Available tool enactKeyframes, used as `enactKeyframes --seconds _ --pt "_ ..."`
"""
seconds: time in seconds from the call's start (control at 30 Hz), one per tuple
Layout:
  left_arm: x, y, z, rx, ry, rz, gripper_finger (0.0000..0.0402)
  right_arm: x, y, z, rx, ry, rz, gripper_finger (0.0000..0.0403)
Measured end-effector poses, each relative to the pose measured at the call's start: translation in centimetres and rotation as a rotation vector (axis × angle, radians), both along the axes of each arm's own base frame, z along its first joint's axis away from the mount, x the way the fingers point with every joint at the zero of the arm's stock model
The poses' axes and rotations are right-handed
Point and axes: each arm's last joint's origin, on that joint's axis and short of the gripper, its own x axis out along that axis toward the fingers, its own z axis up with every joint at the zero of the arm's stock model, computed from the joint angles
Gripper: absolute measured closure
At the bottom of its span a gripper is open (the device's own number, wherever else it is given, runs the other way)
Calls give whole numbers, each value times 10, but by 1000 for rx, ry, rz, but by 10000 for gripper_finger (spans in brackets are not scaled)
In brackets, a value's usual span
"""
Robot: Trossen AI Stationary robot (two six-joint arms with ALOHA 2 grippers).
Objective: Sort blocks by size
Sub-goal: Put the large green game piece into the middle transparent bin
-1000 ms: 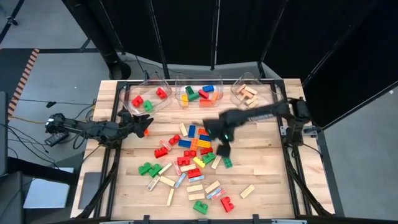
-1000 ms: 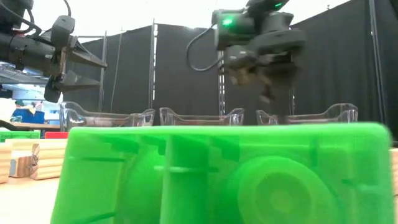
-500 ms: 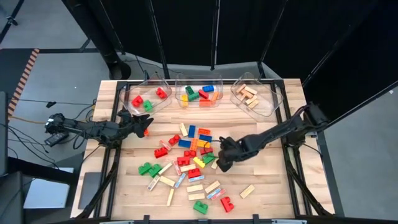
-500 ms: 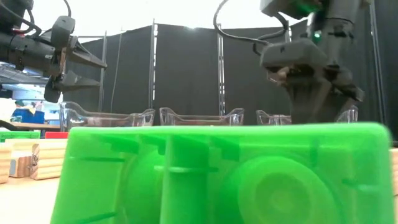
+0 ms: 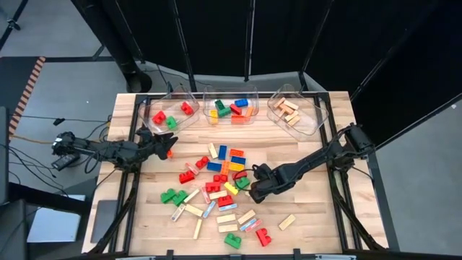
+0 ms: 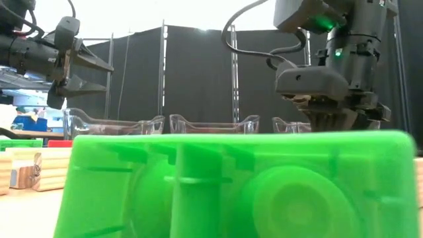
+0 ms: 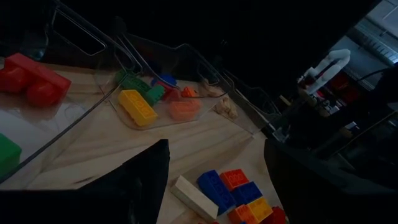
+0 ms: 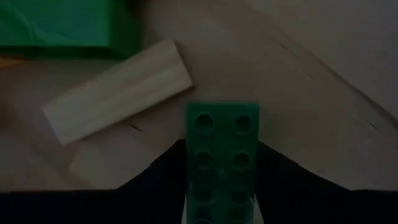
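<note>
While the left gripper [image 5: 167, 144] waits spread apart near the red-block bin [image 5: 172, 114], the right gripper [image 5: 254, 192] sits low at the block pile.

A green studded brick [image 8: 222, 155] lies between its two fingers [image 8: 158, 177], flanked on both sides; whether they clamp it is unclear. A tan wooden bar [image 8: 118, 90] lies just beside it on the table [image 5: 317, 217].

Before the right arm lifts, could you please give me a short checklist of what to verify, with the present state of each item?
1. Green brick lies between the right gripper fingers: ok.
2. Grip firmly closed on it: cannot tell.
3. Tan wooden bar apart from the brick: ok.
4. Left gripper waits open near the left bin, away from the pile: ok.
5. Middle bin and right bin upright at the table's far edge: ok.
</note>
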Motion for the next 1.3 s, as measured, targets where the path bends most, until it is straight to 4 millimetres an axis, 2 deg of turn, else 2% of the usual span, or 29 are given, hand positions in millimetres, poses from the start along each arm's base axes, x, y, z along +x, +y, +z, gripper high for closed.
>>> enactKeyframes --seconds 0.1,0.2,0.33,0.47,0.6,0.77,0.87,1.0,1.17,1.23,1.3 --pt "0 0 0 0 0 0 133 1 -5 6 10 -5 33 248" --pt "0 0 0 0 1 0 133 5 -18 20 16 -28 111 248" --pt "0 0 0 4 4 0 133 17 -56 51 -30 -136 97 248" --pt "0 0 0 4 5 0 133 27 -106 74 -138 -208 99 248" --pt "0 0 0 5 5 0 133 40 -177 105 -296 -356 35 248" --pt "0 0 0 2 3 0 133 37 -251 126 -437 -523 -88 248" --pt "0 0 0 1 2 0 133 27 -282 134 -465 -573 -106 248" --pt "0 0 0 1 2 0 133 22 -298 137 -463 -616 -54 243" --pt "0 0 0 0 1 0 133 19 -301 137 -458 -615 -73 131" --pt "0 0 0 0 1 0 133 20 -301 137 -457 -620 -75 110" --pt "0 0 0 0 1 0 133 22 -298 137 -438 -630 -54 107"
